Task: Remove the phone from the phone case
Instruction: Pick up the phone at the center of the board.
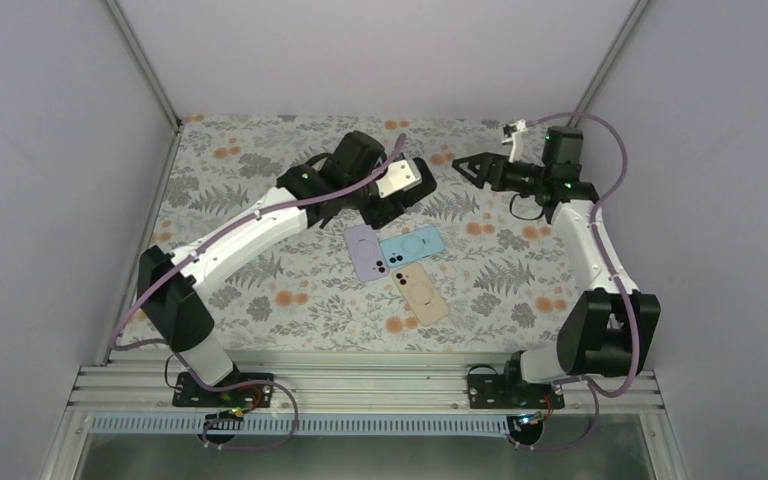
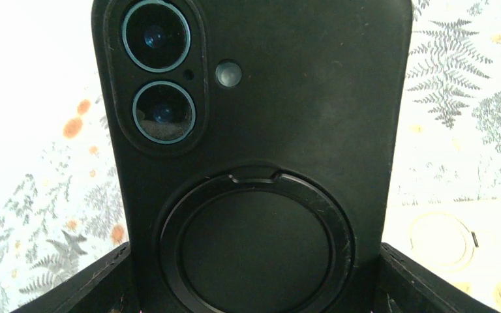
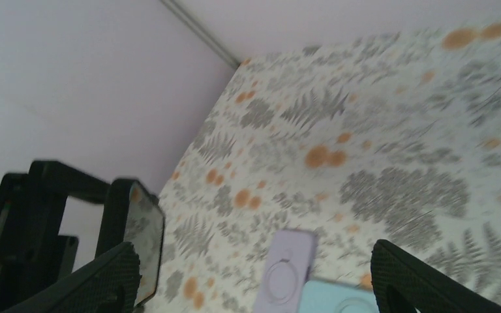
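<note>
Filling the left wrist view was the black phone case (image 2: 313,117), upright, its back to the lens, with a folded ring (image 2: 256,251) low on it and the phone's two lenses (image 2: 156,72) showing through the cut-out at upper left. We saw the left gripper (image 2: 253,274) clamped on the lower edges of the case, one finger at each side, holding it clear of the floral tablecloth (image 1: 250,185) over the far middle of the table, the phone (image 1: 401,182) seated inside, screen turned down and to the right. To its right, the right gripper (image 1: 465,165) pointed at it with fingers spread and nothing between them. Lilac (image 1: 364,250), blue (image 1: 412,245) and beige (image 1: 421,292) cases lay flat nearer the arms. We judged the case soft and grippy, the phone stiff, smooth and breakable; a sensible hold seemed to be a free upper corner of the case's lip, peeled back.
</note>
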Motion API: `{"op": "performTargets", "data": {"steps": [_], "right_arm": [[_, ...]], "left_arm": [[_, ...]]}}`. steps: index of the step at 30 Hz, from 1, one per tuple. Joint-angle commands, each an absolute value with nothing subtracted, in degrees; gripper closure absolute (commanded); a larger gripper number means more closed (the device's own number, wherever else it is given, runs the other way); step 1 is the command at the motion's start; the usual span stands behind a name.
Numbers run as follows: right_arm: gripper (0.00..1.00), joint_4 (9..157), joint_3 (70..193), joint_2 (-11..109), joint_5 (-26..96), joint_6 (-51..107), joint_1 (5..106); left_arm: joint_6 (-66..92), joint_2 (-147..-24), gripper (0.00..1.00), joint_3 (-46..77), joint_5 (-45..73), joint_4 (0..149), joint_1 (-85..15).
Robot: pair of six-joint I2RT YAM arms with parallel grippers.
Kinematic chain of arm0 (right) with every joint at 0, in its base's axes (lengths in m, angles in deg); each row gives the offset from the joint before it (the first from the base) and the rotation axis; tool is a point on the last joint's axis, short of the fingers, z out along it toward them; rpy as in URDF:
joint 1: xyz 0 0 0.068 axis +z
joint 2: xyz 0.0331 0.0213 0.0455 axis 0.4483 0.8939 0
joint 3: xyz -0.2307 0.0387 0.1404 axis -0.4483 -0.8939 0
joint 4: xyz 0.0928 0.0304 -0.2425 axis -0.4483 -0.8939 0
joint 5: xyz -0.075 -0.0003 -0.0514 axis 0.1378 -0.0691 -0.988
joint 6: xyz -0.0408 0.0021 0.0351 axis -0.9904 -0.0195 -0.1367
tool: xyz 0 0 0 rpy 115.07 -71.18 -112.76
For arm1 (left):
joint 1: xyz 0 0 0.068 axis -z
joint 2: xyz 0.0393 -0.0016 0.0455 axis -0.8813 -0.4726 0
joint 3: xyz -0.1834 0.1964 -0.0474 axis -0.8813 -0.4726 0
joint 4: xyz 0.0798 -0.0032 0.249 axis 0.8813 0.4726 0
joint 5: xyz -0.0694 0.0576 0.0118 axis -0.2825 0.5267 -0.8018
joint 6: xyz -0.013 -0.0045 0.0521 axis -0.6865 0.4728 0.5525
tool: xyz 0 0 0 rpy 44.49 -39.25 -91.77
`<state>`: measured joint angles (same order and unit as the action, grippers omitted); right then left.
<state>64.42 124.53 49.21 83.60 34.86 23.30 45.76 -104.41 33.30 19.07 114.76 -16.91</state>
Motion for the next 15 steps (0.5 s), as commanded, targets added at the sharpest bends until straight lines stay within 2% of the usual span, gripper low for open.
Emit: {"op": "performTargets", "data": {"steps": [1,9,15], "right_arm": [[0.18,58.17,126.67,49.94,89.80,34.09,26.28],[0.17,59.12,126.23,48.31,91.25,35.19,29.49],[0.25,59.14,127.05,49.43,89.91,36.29,31.66]], "left_arm": [[47.42,-106.85,0.50,39.26,18.32,114.30,-16.77],[47.60,-108.72,0.50,42.19,17.78,114.99,-16.77],[47.75,-110.23,0.50,44.55,17.25,116.23,-16.62]]}}
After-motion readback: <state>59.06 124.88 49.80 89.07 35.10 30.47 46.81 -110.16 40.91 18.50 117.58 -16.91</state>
